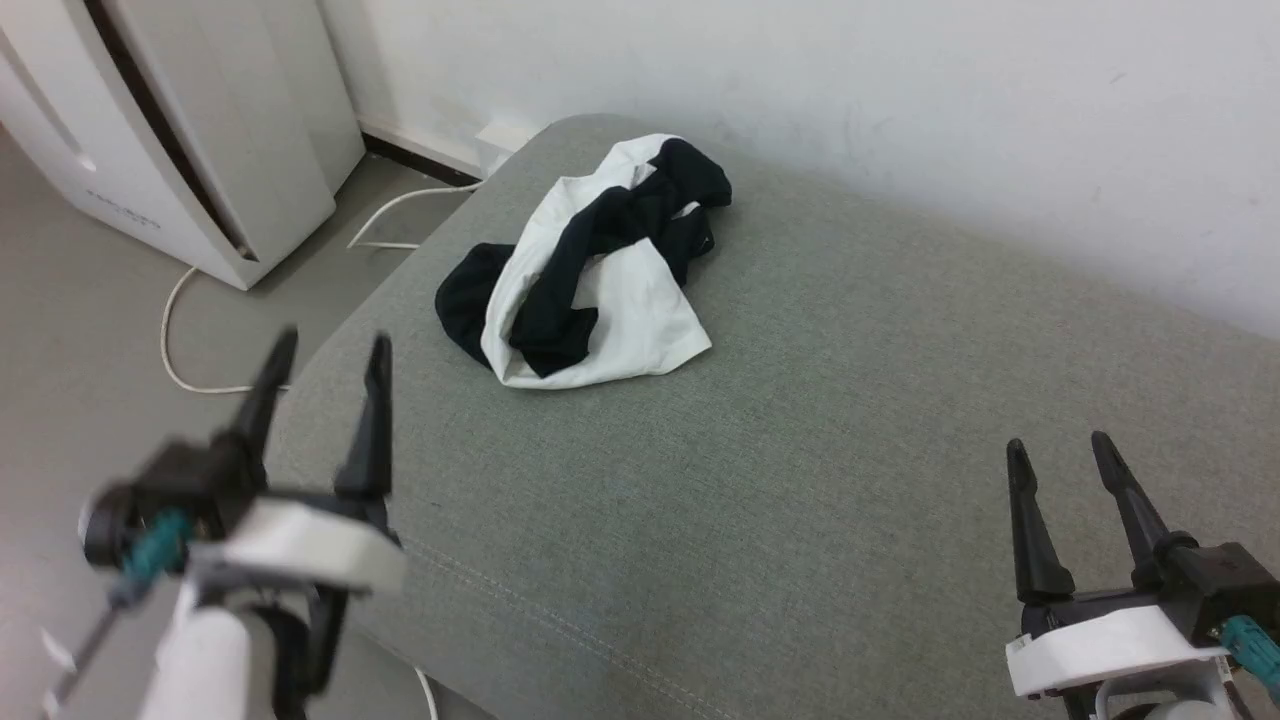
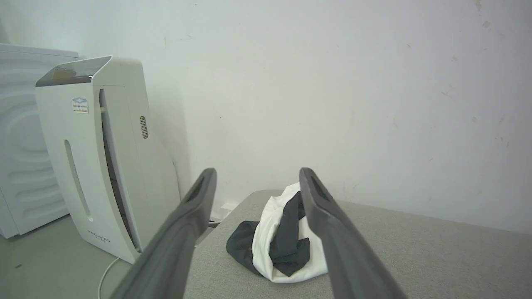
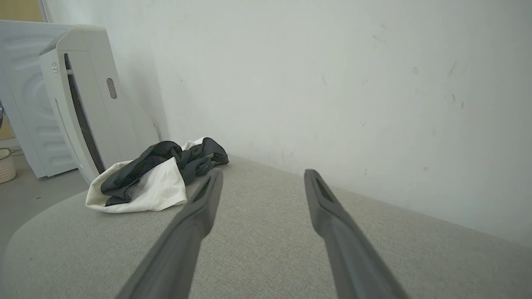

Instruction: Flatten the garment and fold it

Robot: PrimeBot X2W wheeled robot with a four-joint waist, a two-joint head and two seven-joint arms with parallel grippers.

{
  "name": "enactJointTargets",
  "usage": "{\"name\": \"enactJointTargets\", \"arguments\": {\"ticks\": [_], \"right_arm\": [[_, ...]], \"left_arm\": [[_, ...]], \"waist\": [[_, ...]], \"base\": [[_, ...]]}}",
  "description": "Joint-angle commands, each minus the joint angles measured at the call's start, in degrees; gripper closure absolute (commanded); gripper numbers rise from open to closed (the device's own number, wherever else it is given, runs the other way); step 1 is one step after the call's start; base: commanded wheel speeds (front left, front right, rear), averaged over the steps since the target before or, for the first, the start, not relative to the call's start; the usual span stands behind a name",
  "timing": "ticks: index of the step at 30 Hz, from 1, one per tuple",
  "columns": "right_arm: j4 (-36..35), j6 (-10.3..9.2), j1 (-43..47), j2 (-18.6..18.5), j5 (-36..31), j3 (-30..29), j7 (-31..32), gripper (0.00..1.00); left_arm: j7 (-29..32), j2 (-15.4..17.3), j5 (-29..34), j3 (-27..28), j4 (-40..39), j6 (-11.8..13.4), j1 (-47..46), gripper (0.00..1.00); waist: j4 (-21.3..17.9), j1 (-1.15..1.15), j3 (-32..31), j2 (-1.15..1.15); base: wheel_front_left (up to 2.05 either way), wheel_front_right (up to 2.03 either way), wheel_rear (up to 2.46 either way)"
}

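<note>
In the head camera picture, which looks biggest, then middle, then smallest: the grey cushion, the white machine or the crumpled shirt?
Biggest: grey cushion.
Middle: white machine, though the picture's edge cuts it off.
Smallest: crumpled shirt, not much smaller.

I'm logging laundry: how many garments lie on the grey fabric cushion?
1: a crumpled soft white shirt with black sleeves, at the far left end of the grey fabric cushion. Another could hide inside it.
</note>
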Motion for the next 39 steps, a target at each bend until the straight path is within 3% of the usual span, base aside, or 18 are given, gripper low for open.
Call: {"name": "enactJointTargets", "arguments": {"ticks": [1,8,15,22,29,39], "right_arm": [[0.12,0.31,0.49,-0.08,0.36,-0.35,-0.63,0.0],[-0.36,0.31,-0.42,-0.08,-0.66,-0.39,-0.63,0.0],[-0.85,0.31,-1.57,-0.08,-3.05,-0.77,-0.63,0.0],[-2.13,0.31,-3.12,-0.08,-6.02,-0.79,-0.63,0.0],[-4.5,0.31,-5.33,-0.08,-8.6,-2.17,-0.63,0.0],[-7.11,0.31,-8.1,-0.08,-10.92,-3.07,-0.63,0.0]], "left_arm": [[2.58,2.01,-0.38,-0.44,0.12,-0.83,-3.74,0.0],[15.54,9.41,-4.7,-2.13,3.96,-2.03,-18.17,0.0],[24.19,16.01,-12.76,-2.95,12.64,-2.32,-32.24,0.0],[34.02,19.24,-21.71,-2.16,21.45,-2.35,-40.55,0.0],[38.51,22.77,-26.03,-1.26,26.57,-2.35,-43.15,0.0],[42.07,22.08,-28.05,-1.77,32.43,-1.18,-44.26,0.0]], "waist": [[0.37,0.0,0.4,0.0],[-1.73,0.0,2.79,0.0],[-5.03,0.0,6.65,0.0],[-9.22,0.0,12.36,0.0],[-13.44,0.0,18.4,0.0],[-15.98,0.0,26.87,0.0]], "base": [[0.0,0.0,0.0],[0.0,0.0,0.0],[0.0,0.0,0.0],[0.0,0.0,0.0],[0.0,0.0,0.0],[0.0,0.0,0.0]]}}
